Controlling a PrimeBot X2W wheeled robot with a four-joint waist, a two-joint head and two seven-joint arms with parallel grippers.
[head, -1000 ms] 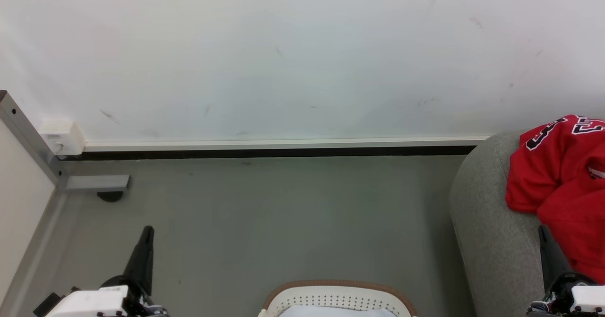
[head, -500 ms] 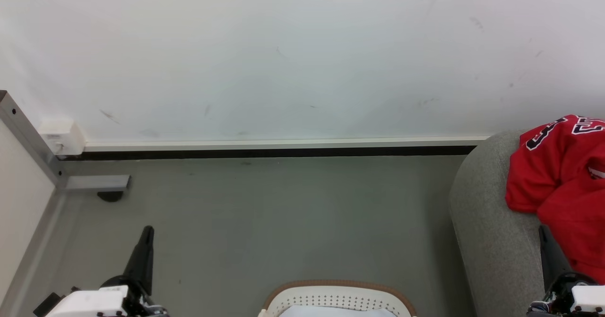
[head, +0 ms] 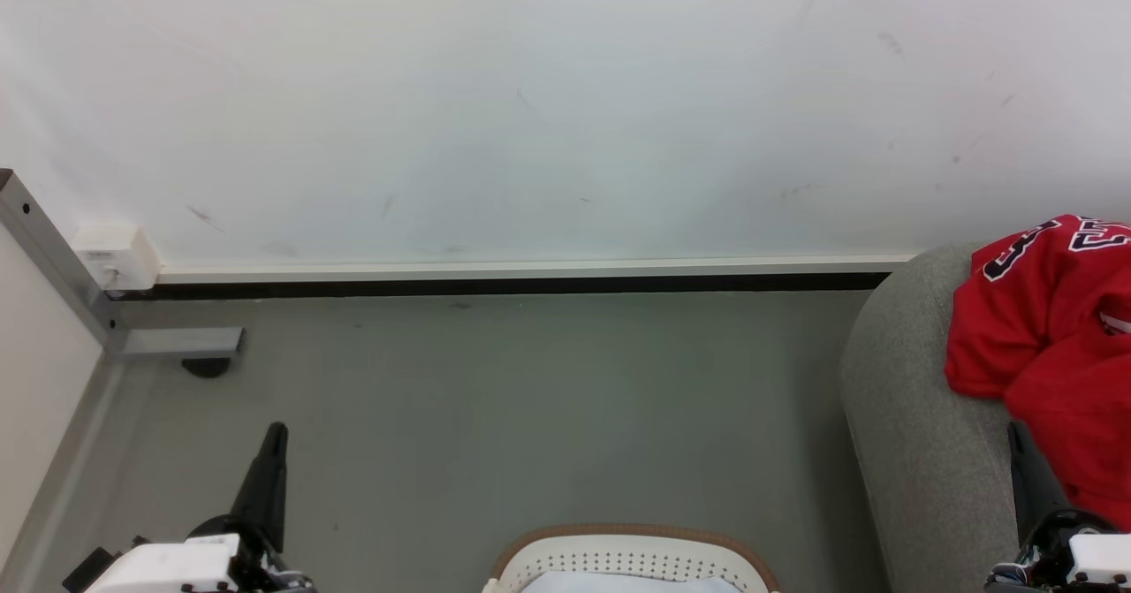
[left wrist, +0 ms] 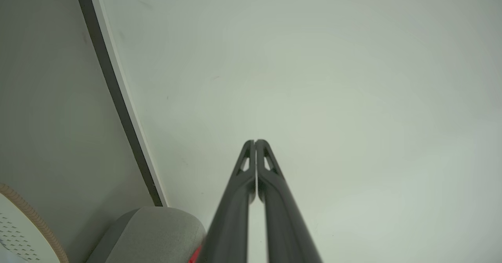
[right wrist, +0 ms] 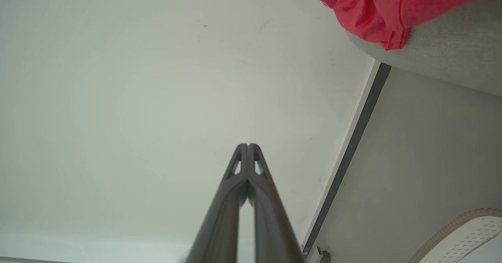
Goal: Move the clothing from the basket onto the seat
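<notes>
The red clothing [head: 1051, 337] lay heaped on the grey seat [head: 910, 452] at the right edge of the head view. Black-and-white lettering showed on its upper folds. In the upper right of the right wrist view, one red fold hung over the seat's rounded edge.

The basket [head: 632, 533] sat on the floor [head: 495, 399] at the bottom centre of the head view, just left of the seat. I could see its tan rim and a strip of white perforated wall. Something pale lay inside it, but I could not tell what.

The left gripper [head: 277, 434] stood at the lower left over bare floor, well apart from the basket. Its two dark fingers were pressed together tip to tip with nothing between them. In its own wrist view it pointed at the pale wall [head: 530, 107].

The right gripper [head: 1014, 429] rose at the lower right, in front of the seat and the lower edge of the red heap. I could not tell whether it touched the cloth. Its fingers were likewise squeezed together and held nothing, and they aimed at the wall in the right wrist view.

A pale skirting [head: 530, 269] with a dark strip under it ran along the foot of the wall. At the far left, a small white box [head: 115, 255] sat beside a slanting grey metal post [head: 53, 248].
</notes>
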